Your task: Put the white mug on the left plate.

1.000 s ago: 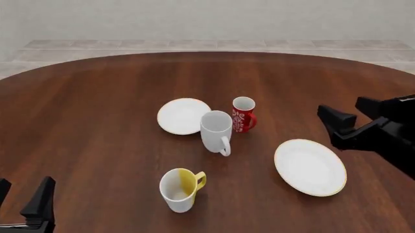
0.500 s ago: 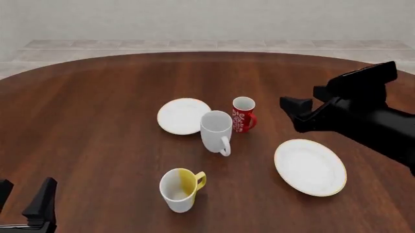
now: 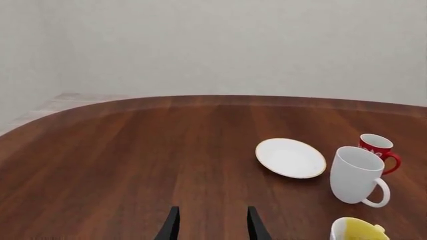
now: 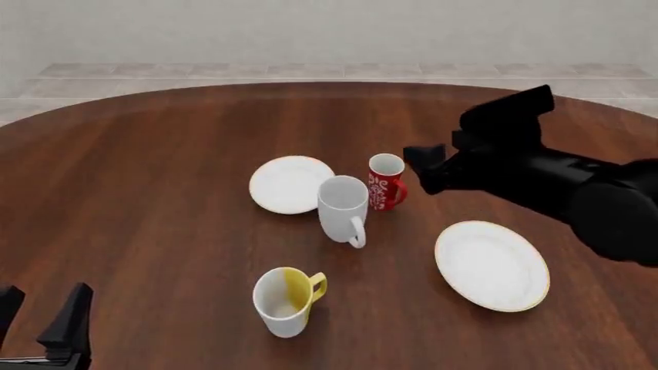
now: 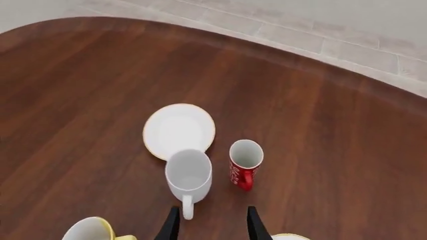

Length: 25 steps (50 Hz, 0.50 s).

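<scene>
Dark wood table (image 4: 154,193), rounded far edge. On it: small plate (image 4: 289,183), white mug (image 4: 343,208) upright just beside it, red mug (image 4: 386,182) next to that, yellow mug (image 4: 285,301) nearer, large plate (image 4: 491,265) right.

Place: simulated dining-style room
Evidence: round wooden table (image 4: 154,177) with 3 mugs and 2 plates, plain pale wall (image 4: 329,31), tiled floor (image 4: 308,71)
</scene>
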### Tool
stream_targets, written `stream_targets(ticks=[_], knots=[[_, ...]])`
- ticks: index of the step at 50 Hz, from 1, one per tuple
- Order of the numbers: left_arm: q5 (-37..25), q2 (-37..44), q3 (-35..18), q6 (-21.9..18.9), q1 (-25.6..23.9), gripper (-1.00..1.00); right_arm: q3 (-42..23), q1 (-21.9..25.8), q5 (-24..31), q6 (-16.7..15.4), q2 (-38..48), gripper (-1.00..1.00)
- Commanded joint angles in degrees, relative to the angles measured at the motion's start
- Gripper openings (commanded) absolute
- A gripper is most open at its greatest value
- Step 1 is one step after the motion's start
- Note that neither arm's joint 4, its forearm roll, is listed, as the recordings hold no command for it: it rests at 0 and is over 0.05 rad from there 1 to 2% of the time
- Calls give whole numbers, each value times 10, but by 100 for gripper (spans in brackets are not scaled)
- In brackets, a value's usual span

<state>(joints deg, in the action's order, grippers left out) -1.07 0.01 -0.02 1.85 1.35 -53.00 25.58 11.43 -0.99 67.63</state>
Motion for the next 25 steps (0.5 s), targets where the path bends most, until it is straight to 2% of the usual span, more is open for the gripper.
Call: stream_targets(ticks=[1,16,18,25], knots=[[0,0,0,3,-1,100,-16,14,-22,11,48,100],[-3,0,0,6,-3,100,-16,40,-57,29,89,100],[-3,0,0,7,-1,100,-20,53,-60,43,97,100],[-5,0,0,7,1,100,-18,66,-80,58,105,100]])
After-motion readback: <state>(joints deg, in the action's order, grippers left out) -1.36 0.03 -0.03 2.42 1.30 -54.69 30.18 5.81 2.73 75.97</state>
